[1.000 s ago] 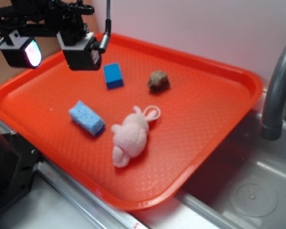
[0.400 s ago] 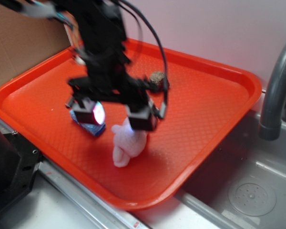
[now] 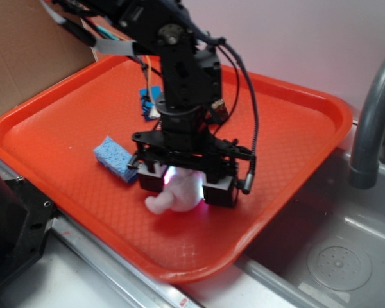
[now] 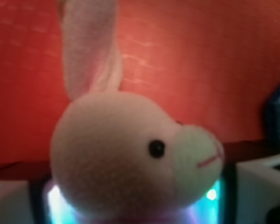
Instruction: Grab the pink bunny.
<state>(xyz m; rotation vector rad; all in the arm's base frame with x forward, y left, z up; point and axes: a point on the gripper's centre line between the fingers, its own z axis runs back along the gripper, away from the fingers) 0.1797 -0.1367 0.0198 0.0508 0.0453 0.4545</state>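
Note:
The pink bunny (image 3: 162, 201) lies on the orange tray (image 3: 295, 128), toward its front edge. My gripper (image 3: 185, 187) is down over it and open, with one finger on each side of its body. The arm hides most of the bunny; only its lower end shows. In the wrist view the bunny's head (image 4: 130, 158) fills the space between the two pads, with one ear pointing up. Lit gaps show on both sides of the head. The gripper (image 4: 135, 207) sits at the bottom edge of that view.
A light-blue sponge (image 3: 115, 157) lies just left of the gripper. A dark-blue block (image 3: 147, 99) and a brown lump (image 3: 218, 108) are partly hidden behind the arm. A grey faucet (image 3: 372, 115) and sink (image 3: 346, 256) are at the right, and cardboard (image 3: 25, 58) is at the back left.
The gripper has moved from the tray's back left to the bunny and come down around it. The bunny has shifted and turned a little.

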